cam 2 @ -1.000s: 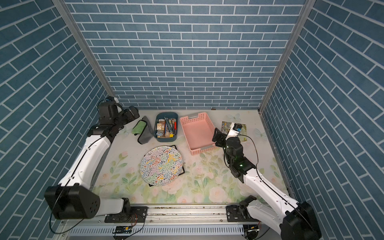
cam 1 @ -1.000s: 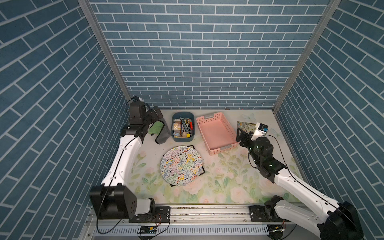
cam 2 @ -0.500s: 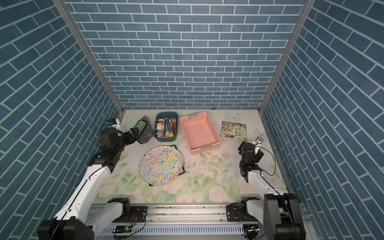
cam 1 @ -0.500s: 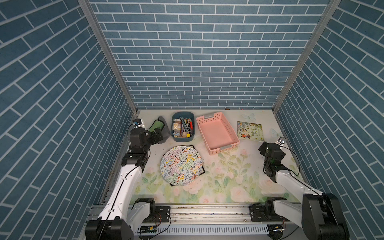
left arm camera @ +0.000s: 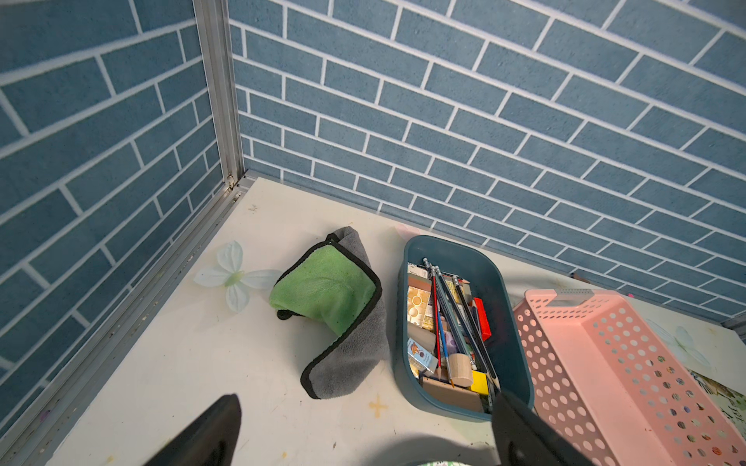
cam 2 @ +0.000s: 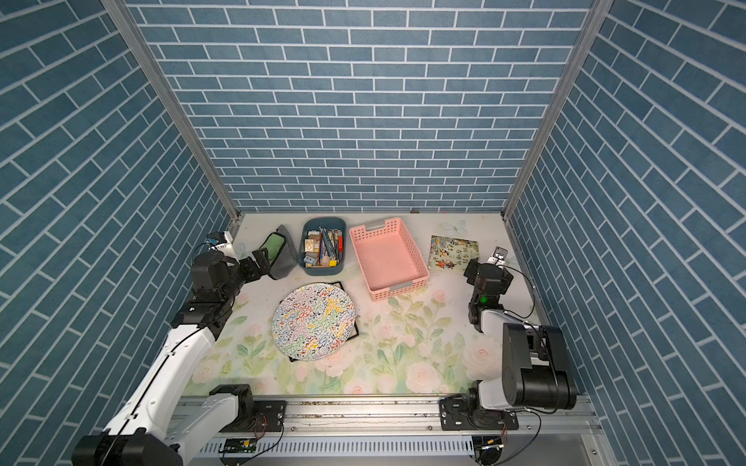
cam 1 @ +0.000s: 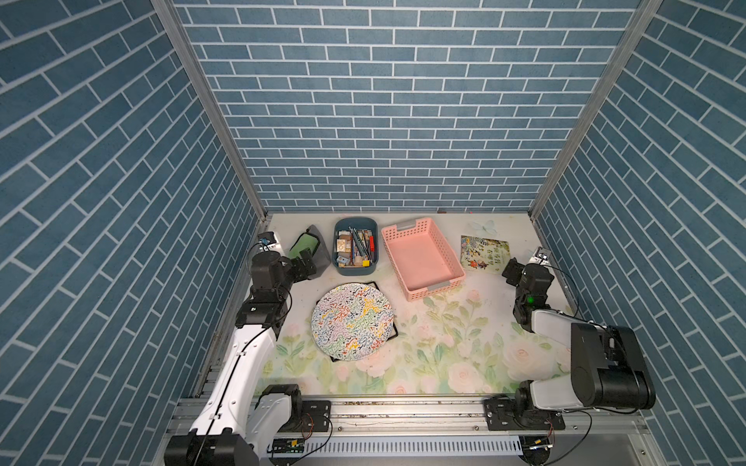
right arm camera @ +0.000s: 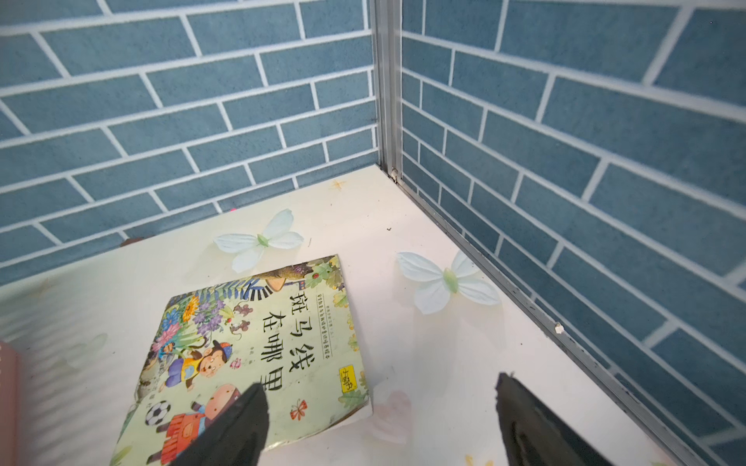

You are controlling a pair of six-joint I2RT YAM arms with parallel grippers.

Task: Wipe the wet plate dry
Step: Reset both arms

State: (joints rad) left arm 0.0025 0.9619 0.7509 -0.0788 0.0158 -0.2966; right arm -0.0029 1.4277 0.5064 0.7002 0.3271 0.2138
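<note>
Records a round patterned plate (cam 1: 352,320) lying face up on a thin black frame (cam 1: 395,331), left of the worktop's middle and nearer its front edge than the bins. Judges it stiff, fairly heavy, breakable, and probably slick while wet; no droplets discernible at this range. Advises against lifting: pressing down from above through cloth, or steadying at the rim, to stop any sliding on the frame. Notes the wiping cloth (left arm camera: 331,306), green on one face, grey on the other, black-bound, crumpled near the worktop's back left corner, just beside a blue bin (left arm camera: 520,363) of pencils and blocks. Judges it soft, light and limp; best pinched at a raised fold or along the bound edge, not on flat pile. Finds the left gripper (cam 1: 304,267) just short of the cloth and pointing at it, jaws spread fully, holding nothing. Finds the right gripper (right arm camera: 375,419) near the right edge, just beside the near corner of a picture book (right arm camera: 258,355), jaws wide apart, likewise empty. Notes an empty pink basket (cam 1: 420,258) between bin and book. Rates the wiping as unstarted: cloth not yet taken.
</note>
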